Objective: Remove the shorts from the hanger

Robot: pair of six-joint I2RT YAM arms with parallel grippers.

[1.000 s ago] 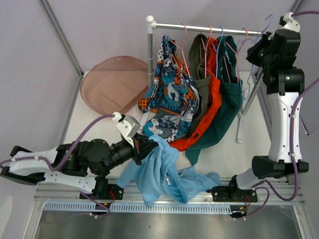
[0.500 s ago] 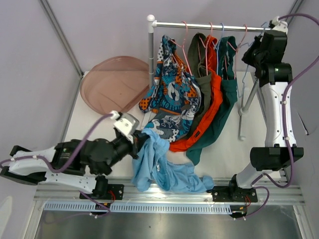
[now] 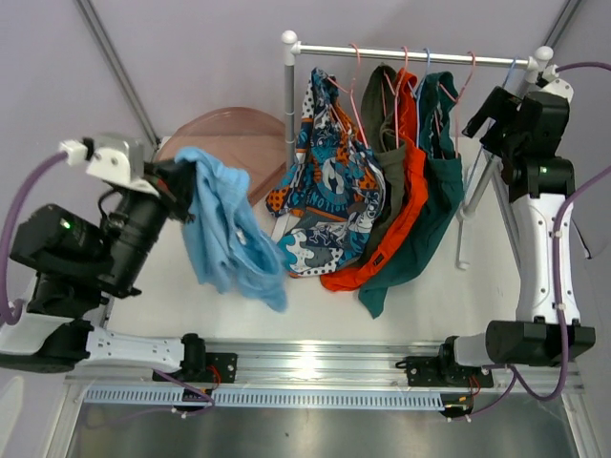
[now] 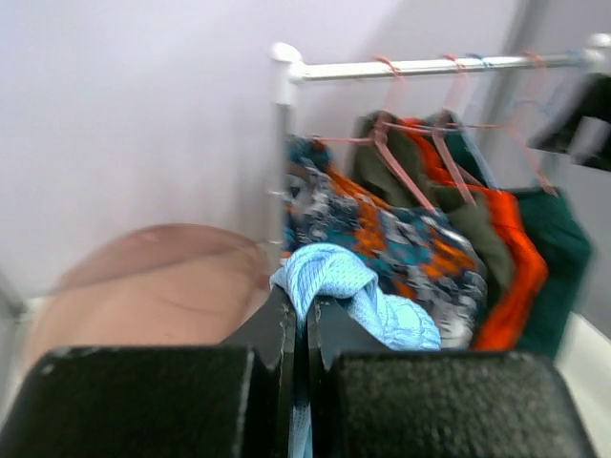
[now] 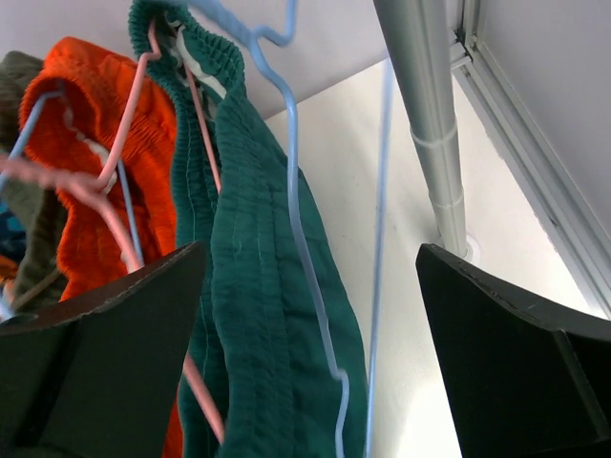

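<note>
My left gripper point(image 3: 181, 189) is shut on a bunch of the light blue shorts point(image 3: 227, 246), which hang free of any hanger above the table's left side, next to the pink basin. In the left wrist view the cloth point(image 4: 336, 275) is pinched between the closed fingers of my left gripper point(image 4: 305, 303). The printed shorts point(image 3: 329, 181), olive shorts point(image 3: 387, 143), orange shorts point(image 3: 409, 191) and dark teal shorts point(image 3: 437, 191) hang on hangers from the rail point(image 3: 382, 51). My right gripper point(image 3: 484, 113) is open beside the rail's right end. In its wrist view, right gripper point(image 5: 310, 253), an empty blue hanger point(image 5: 298, 219) and the teal shorts point(image 5: 248, 286) lie between the fingers.
A round pink basin point(image 3: 234, 134) lies at the back left, partly behind the lifted shorts. The rack's white post point(image 3: 289, 95) stands mid-table and its grey leg point(image 5: 431, 143) stands at the right by the wall track. Enclosure walls close in on both sides.
My left arm has lifted the light blue shorts from the front of the table up and to the left. My right gripper has opened and shifted slightly at the rail's right end.
</note>
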